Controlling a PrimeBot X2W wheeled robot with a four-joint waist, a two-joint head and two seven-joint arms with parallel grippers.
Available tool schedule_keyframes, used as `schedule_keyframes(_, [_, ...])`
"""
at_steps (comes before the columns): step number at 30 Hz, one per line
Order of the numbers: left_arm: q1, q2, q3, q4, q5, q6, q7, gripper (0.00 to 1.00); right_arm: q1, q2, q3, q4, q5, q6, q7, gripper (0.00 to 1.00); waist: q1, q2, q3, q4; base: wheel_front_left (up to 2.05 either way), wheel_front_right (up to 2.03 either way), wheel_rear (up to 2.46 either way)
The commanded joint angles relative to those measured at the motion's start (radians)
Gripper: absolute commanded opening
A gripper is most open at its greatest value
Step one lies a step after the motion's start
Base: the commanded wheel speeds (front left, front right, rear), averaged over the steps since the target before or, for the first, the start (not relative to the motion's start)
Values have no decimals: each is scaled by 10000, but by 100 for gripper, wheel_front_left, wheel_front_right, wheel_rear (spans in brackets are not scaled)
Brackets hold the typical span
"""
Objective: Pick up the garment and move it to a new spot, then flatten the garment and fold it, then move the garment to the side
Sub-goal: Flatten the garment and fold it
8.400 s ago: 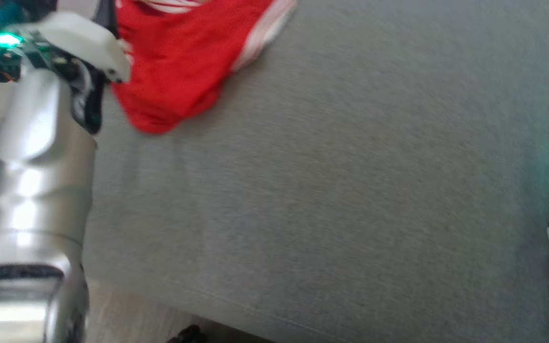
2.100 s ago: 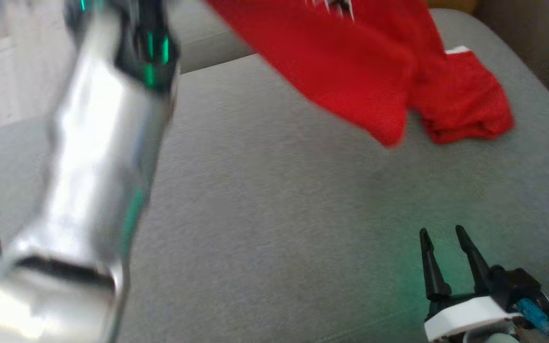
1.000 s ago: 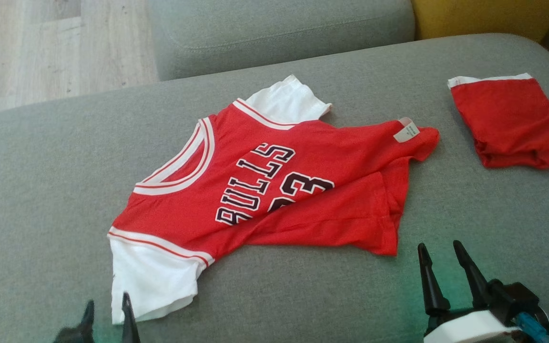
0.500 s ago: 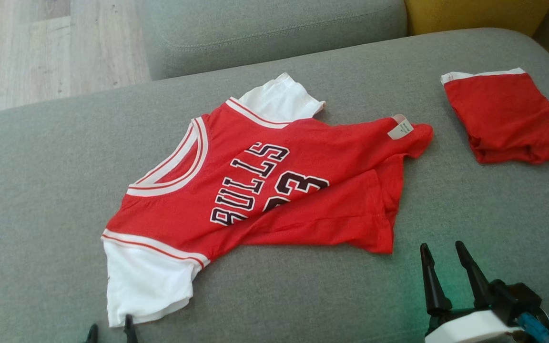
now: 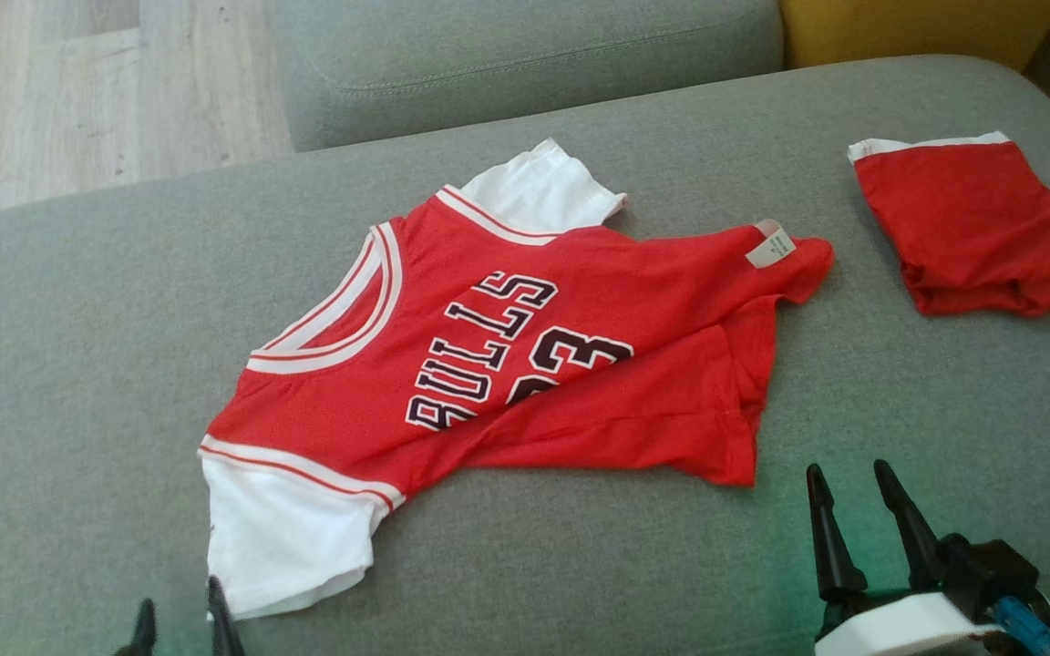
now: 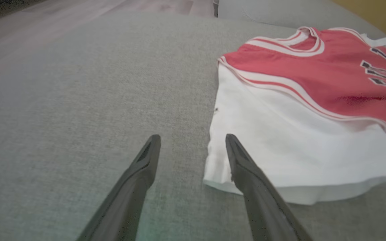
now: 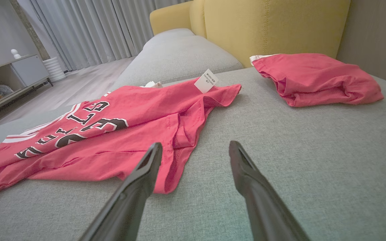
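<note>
Sofa seat (image 5: 78, 319), grey, carries the garment (image 5: 525, 364), a red jersey with white sleeves, spread near its middle with the hem partly folded over. Folded red cloth (image 5: 967, 228) lies well apart to the right. Right gripper (image 5: 846, 469) hovers near the hem, fingers apart and empty. Left gripper (image 5: 179, 592) is just beside the near sleeve, fingers apart and empty.

Your head camera looks down on the jersey (image 5: 525, 346); wrist cameras skim low toward it from near left and near right.
</note>
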State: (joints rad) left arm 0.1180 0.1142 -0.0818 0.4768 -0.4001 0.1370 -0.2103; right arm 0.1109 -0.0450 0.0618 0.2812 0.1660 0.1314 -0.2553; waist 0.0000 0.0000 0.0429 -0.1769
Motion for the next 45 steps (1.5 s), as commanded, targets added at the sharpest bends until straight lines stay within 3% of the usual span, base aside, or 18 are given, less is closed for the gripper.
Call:
schedule_keyframes(1, [-189, 58, 498, -481, 41, 165, -272, 100, -423, -53, 182, -313, -22, -7, -65, 100, 0, 0, 10, 61, 0, 0, 0])
schedule_keyframes(13, [-181, 16, -68, -37, 191, -130, 17, 100, -483, -53, 300, -309, 13, -7, -65, 100, 0, 0, -31, 5, 0, 0, 0])
schedule_keyframes(31, [-566, 48, -152, 633, -61, -416, -200, 100, -394, -52, 288, -267, -39, -7, -65, 100, 0, 0, -140, 50, 0, 0, 0])
schedule_keyframes(32, [-586, 53, -160, 663, -66, -424, -207, 87, -384, -52, 294, -264, -49, -7, -65, 100, 0, 0, -154, 52, 0, 0, 0])
schedule_keyframes(34, [-619, 76, -190, 719, -69, -459, -219, 49, -361, -52, 311, -266, -69, -7, -65, 100, 0, 0, -181, 52, 0, 0, 0])
schedule_keyframes(35, [-654, 115, -194, 765, -77, -500, -248, 41, -344, -52, 322, -267, -88, -7, -65, 100, 0, 0, -197, 50, 0, 0, 0])
schedule_keyframes(39, [-708, 114, -194, 742, -74, -539, -341, 29, -300, -52, 301, -261, -97, -7, -65, 100, 0, 0, -211, 104, 0, 0, 0])
schedule_keyframes(43, [-756, 116, -204, 597, -65, -666, -420, 0, -258, -52, 285, -259, -93, -7, -65, 100, 0, 0, -210, 200, 0, 0, 0])
schedule_keyframes(45, [-772, 126, -210, 445, -31, -694, -446, 0, -264, -52, 283, -267, -100, -7, -65, 100, 0, 0, -190, 274, 0, 0, 0])
